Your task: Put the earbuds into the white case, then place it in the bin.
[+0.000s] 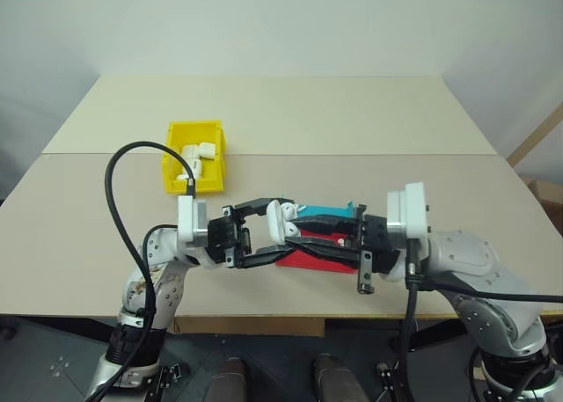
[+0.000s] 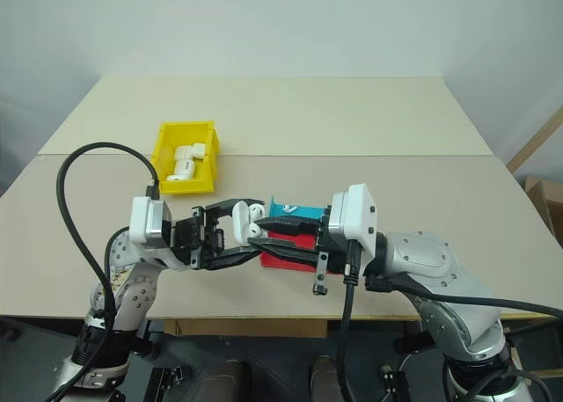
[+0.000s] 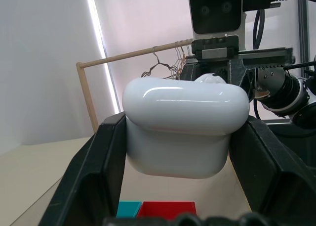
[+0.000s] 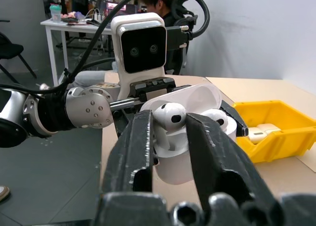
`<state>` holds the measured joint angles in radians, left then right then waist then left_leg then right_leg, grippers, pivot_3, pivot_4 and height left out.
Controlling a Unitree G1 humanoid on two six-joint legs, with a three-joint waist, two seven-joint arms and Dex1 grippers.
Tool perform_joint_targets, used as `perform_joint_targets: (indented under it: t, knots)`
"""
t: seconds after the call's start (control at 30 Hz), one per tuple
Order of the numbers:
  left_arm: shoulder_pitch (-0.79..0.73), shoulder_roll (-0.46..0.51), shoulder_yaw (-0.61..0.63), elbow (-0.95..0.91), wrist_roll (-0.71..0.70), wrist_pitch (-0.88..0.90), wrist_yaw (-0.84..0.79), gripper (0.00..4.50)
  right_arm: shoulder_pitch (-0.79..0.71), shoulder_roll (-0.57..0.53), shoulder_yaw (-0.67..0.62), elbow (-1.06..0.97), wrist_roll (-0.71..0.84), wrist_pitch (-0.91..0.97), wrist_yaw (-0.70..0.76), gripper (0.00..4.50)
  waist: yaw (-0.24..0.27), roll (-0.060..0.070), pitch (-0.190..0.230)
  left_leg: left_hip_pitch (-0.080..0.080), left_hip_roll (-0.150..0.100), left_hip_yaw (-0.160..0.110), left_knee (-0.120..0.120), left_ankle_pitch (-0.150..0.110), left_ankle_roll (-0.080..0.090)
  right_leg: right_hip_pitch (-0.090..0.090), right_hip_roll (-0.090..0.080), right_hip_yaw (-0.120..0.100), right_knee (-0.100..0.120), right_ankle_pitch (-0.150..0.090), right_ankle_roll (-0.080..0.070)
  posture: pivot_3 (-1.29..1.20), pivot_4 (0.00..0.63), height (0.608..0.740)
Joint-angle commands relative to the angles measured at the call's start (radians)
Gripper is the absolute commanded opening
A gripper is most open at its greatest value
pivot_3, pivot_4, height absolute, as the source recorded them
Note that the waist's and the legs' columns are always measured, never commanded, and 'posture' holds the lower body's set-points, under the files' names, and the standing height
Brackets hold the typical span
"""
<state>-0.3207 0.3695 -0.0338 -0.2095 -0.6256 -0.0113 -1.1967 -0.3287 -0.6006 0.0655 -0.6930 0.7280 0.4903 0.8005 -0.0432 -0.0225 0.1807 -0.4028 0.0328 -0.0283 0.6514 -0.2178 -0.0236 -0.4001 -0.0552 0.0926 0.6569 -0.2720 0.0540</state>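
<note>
White case (image 3: 185,132) clamped in left gripper (image 1: 264,235), lid open; right gripper (image 4: 168,132) pinches an earbud (image 4: 169,116) at its socket. Risk: misaligned release drops earbud.

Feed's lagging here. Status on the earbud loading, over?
Left gripper jaws clamped on open white case. Right gripper jaws around an earbud at the case mouth. Yellow bin unobstructed.
</note>
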Motion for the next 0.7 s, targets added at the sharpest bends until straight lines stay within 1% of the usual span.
perform_joint_targets:
  t: [0.03,0.07,0.3,0.7]
  knots:
    - [-0.013,-0.005,0.011,-0.006,-0.002,-0.023,0.002,2.81,-0.009,0.007,-0.007,-0.018,-0.009,-0.029,0.002,2.66,0.000,0.000,0.000,0.000,0.000,0.000,0.000,0.000,0.000,0.000,0.000,0.000,0.000,0.000,0.000,0.00,0.150,0.740]
    - [-0.013,-0.005,0.011,-0.003,-0.001,-0.025,0.002,2.81,-0.011,0.007,-0.009,-0.014,-0.014,-0.031,0.006,3.01,0.000,0.000,0.000,0.000,0.000,0.000,0.000,0.000,0.000,0.000,0.000,0.000,0.000,0.000,0.000,0.00,0.150,0.740]
    - [-0.009,-0.008,0.010,0.004,0.005,-0.036,0.003,2.81,-0.012,-0.006,-0.044,-0.008,0.026,-0.036,0.058,3.01,0.000,0.000,0.000,0.000,0.000,0.000,0.000,0.000,0.000,0.000,0.000,0.000,0.000,0.000,0.000,0.00,0.150,0.740]
    - [-0.013,-0.015,0.009,0.018,0.019,-0.048,0.002,2.81,-0.028,-0.015,-0.055,0.001,0.030,-0.026,0.063,3.01,0.000,0.000,0.000,0.000,0.000,0.000,0.000,0.000,0.000,0.000,0.000,0.000,0.000,0.000,0.000,0.00,0.150,0.740]
